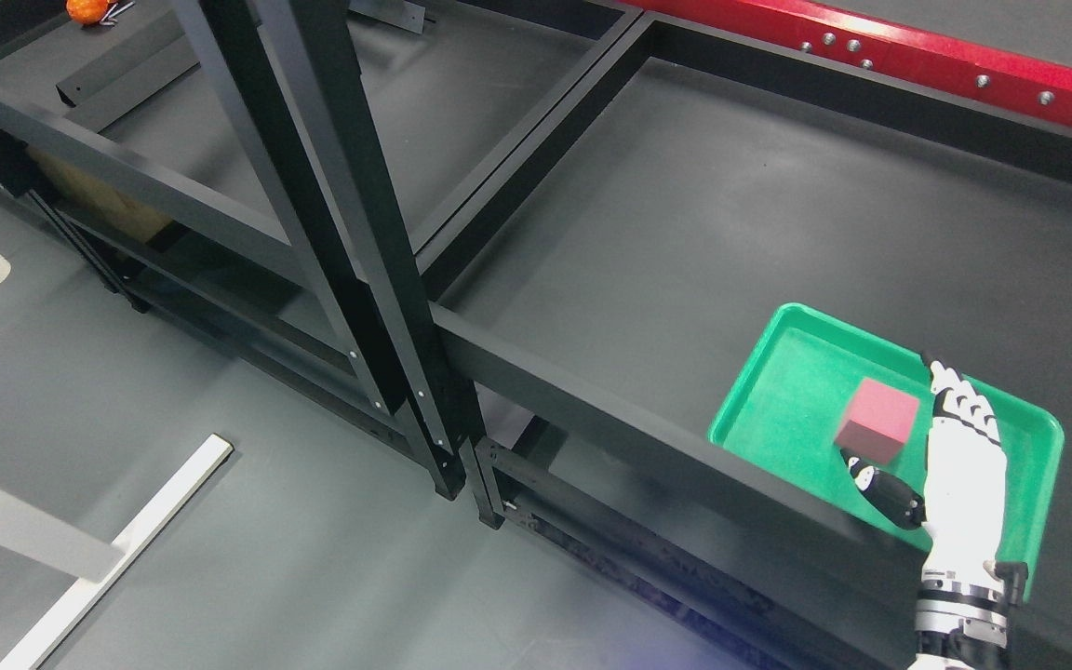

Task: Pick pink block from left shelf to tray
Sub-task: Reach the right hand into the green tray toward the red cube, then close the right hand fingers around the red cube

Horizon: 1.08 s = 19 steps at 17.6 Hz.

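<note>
The pink block (878, 423) (reddish-pink in this view) sits inside the green tray (783, 372), near its middle. The tray rests at the front right edge of the dark shelf surface (731, 214). The right hand (950, 461) is over the tray just beside the block, fingers extended and thumb spread apart, gripping nothing; contact with the block cannot be determined. A black upright post (350, 233) stands left of the tray.

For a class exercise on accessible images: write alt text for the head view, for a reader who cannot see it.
A white robot hand, its arm entering at the lower right, is open beside a pink block in a green tray on a dark shelf. Black shelf frames cross the left of the picture.
</note>
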Available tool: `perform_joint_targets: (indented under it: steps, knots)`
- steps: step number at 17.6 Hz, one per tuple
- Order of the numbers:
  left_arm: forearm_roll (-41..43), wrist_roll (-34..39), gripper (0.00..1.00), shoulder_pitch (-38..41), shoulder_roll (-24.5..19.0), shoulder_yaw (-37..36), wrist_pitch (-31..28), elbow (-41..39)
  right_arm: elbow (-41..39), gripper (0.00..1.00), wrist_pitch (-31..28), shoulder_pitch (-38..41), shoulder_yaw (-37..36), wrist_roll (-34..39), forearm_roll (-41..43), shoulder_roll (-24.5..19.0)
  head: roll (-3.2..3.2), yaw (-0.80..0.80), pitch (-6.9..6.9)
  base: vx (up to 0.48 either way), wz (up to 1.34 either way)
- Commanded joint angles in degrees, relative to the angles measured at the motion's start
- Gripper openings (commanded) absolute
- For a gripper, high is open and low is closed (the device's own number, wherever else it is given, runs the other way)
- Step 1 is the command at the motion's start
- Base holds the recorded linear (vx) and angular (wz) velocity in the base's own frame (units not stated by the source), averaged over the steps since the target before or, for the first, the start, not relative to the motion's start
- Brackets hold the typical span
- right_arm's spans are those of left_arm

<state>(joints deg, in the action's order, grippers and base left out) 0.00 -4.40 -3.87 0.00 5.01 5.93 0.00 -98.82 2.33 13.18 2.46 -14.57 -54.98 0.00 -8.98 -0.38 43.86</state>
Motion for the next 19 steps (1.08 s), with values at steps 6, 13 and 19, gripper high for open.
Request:
perform_joint_targets:
  steps: [6,13,19]
  knots:
    - [-0.4,0.0,1.00,0.0,-1.0,0.0,0.0,-1.0,0.0,0.98,-8.1,0.3,-0.4,18.1,0.0,1.0,0.00,0.00,0.00,0.190,0.05]
    - [-0.4,0.0,1.00,0.0,-1.0,0.0,0.0,-1.0,0.0,0.97,-12.3,1.5,-0.6,19.5,-0.1,2.5,0.00,0.00,0.00,0.109,0.01]
    - [-0.4,0.0,1.00,0.0,-1.0,0.0,0.0,-1.0,0.0,0.97,-12.4,2.3,-3.4,19.5,0.0,5.2,0.00,0.00,0.00,0.044,0.00]
